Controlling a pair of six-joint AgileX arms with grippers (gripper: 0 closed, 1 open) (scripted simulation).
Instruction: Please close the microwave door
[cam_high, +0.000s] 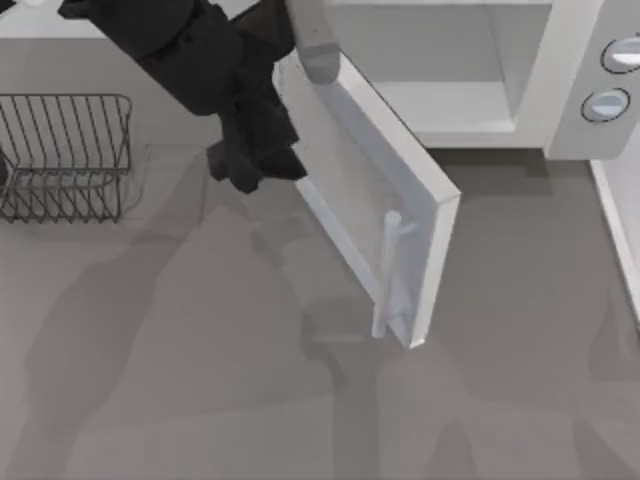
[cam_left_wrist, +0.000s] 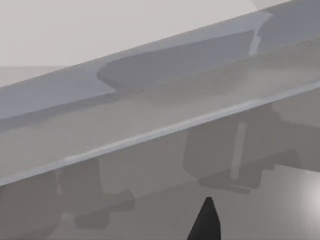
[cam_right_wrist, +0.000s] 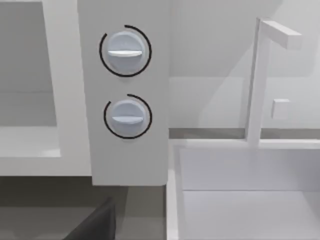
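Left end effector (cam_high: 255, 160) pressed against outer face of the microwave door (cam_high: 370, 200), hinge side, well apart from the handle (cam_high: 388, 275). Finger state: cannot tell; one dark fingertip (cam_left_wrist: 207, 220) seen in left wrist view, close before the translucent door panel (cam_left_wrist: 150, 120). Nothing held. Right end effector parked facing the control panel; dark finger edge (cam_right_wrist: 97, 222) at frame bottom of right wrist view, opening not discernible.

Door standing roughly half open, swung out diagonally from the microwave (cam_high: 560, 100) toward the front of the worktop (cam_high: 200, 380). Pale cavity (cam_high: 440, 60) exposed. Free edge with bar handle farthest from the body. Two round knobs (cam_right_wrist: 125, 52) on the side panel, right of the cavity.

Judged progress: push under way, closure not complete. Remaining: sweep door through the rest of its arc until flush with the front. Contact near hinge gives little leverage; sliding along the panel a possible risk.

Grey worktop, arm shadows across it. Dark wire rack (cam_high: 65, 155) at left. White sink basin (cam_right_wrist: 240, 195) with faucet (cam_right_wrist: 260, 80) beside the microwave, right.
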